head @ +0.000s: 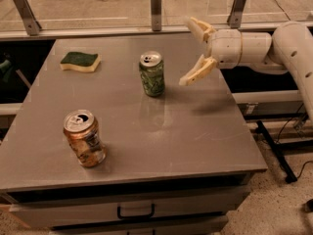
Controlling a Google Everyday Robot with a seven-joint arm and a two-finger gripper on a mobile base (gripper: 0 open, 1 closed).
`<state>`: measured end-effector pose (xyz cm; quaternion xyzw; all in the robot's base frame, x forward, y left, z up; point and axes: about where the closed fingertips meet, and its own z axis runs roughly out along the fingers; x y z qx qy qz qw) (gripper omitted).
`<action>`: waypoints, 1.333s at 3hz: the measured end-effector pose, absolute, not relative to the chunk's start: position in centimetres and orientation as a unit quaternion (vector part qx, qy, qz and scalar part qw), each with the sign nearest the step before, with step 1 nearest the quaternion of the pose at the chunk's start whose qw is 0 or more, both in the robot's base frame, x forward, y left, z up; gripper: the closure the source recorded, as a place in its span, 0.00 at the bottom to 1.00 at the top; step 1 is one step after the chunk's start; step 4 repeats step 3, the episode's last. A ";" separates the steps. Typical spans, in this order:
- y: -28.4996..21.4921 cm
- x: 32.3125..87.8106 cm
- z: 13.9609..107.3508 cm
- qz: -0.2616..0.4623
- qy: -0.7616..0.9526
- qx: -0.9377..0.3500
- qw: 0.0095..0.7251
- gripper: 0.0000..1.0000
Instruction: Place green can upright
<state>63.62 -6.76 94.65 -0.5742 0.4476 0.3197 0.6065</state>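
The green can [152, 74] stands upright on the grey table [195, 131], near its middle back, with its silver top facing up. My gripper [188, 51] is to the right of the can, a short gap away, above the table. Its two cream fingers are spread wide open and hold nothing. The white arm [274, 48] reaches in from the right.
An orange-brown can [84, 138] stands upright at the front left of the table. A green and yellow sponge [79, 61] lies at the back left. A railing with metal posts [155, 9] runs behind the table. A drawer handle [135, 211] shows below the front edge.
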 end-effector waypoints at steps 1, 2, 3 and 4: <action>-9.3 63.3 99.1 0.270 0.499 -0.566 0.598 0.00; -10.9 61.9 105.4 0.211 0.545 -0.558 0.589 0.00; -10.6 61.5 106.2 0.212 0.548 -0.557 0.587 0.00; -10.6 61.5 106.2 0.212 0.548 -0.557 0.587 0.00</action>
